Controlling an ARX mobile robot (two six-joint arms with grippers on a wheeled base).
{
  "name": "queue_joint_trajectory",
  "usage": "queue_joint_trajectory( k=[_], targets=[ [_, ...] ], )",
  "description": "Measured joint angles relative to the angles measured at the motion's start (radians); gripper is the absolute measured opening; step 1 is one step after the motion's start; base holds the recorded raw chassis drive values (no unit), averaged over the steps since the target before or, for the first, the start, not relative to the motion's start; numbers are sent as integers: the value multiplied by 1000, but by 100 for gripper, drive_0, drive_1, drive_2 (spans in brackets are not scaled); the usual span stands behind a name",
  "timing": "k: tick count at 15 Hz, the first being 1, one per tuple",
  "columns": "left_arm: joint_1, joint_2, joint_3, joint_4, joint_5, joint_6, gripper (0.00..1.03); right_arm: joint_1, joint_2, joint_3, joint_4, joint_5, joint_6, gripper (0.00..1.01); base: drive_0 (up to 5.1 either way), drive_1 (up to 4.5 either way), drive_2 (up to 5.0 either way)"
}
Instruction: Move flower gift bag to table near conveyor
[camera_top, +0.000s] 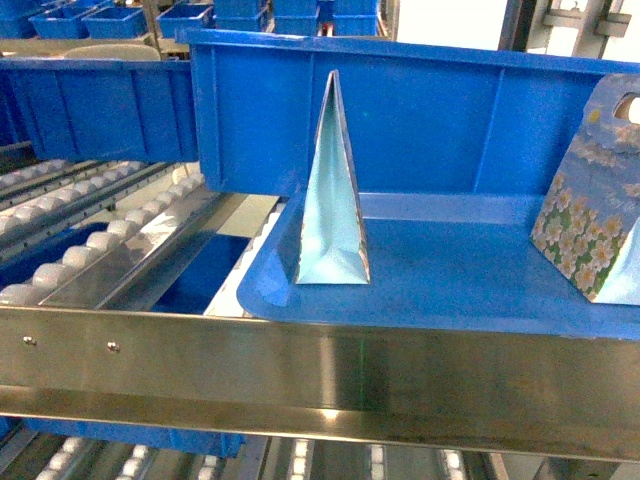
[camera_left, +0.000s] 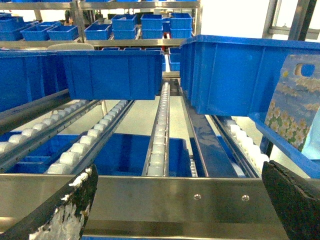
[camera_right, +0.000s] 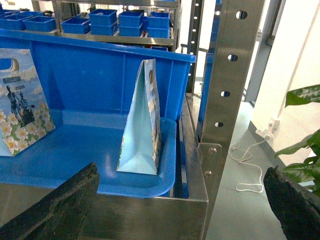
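On the left of the head view, the conveyor (camera_top: 90, 250) is running back in rows of white rollers. To their right a blue bin (camera_top: 450, 110) is sitting on the racking behind a steel rail (camera_top: 300, 360). Inside it an edge-on bag (camera_top: 333, 200) is standing upright, and the flower gift bag (camera_top: 590, 215) is leaning well apart from it at the right edge, partly cut off. The table is showing in no view.

Neither arm is appearing in the head view. Only the wrist cameras are showing the left gripper (camera_left: 177, 175) and the right gripper (camera_right: 181, 172), each with its fingers spread wide and holding nothing, short of the rail.

The likely trouble is the rail and the bin's low front lip. A low reach is risking a knock against the steel, and a pinch on thin paper is likely to crush the bag or tip it over. Taking the plain-looking bag by mistake is another risk.

The left wrist view is giving the roller lanes and lower bins, with the flowered bag at its far right. The right wrist view is adding a steel upright (camera_right: 235, 65), a plant (camera_right: 305, 125) and a floor cable (camera_right: 247, 165). It is also showing a narrow bag right of the flowered one, and I cannot tell whether that is the head view's edge-on bag.
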Motion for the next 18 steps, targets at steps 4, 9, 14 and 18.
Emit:
queue_joint_trajectory(
  k=[4,9,14,18],
  targets=[
    [0,0,0,0,0,0,98,0,0,0,0,0,0,98,0,0,0],
    [0,0,0,0,0,0,98,0,0,0,0,0,0,98,0,0,0],
    [14,24,0,60,17,0,98,7,42,0,82,1,-2,98,0,0,0],
    [61,523,26,555,142,1,98,42,543,35,521,0,-40,98,0,0,0]
  ],
)
